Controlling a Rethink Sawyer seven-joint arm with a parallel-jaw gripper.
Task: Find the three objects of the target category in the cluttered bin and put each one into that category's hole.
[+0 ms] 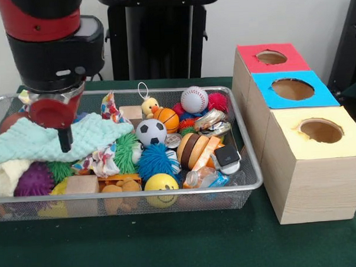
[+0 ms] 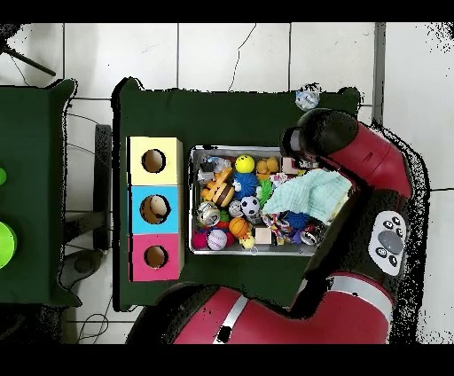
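Pincer (image 1: 65,141): above the mint cloth (image 1: 48,141) at the bin's (image 1: 250,166) nine o'clock
Jaws: can't tell, apart or together

Arm shell (image 2: 372,164): glossy red, rounded links, black at the joints.
Wrist (image 1: 56,50): red band above a black cylindrical housing with small pale markings.
End effector (image 1: 64,138): red rounded cap, thin black stem beneath.
Elbow panel (image 2: 387,239): grey plate with dark round buttons.
Base link (image 2: 248,319): red with a white stripe.
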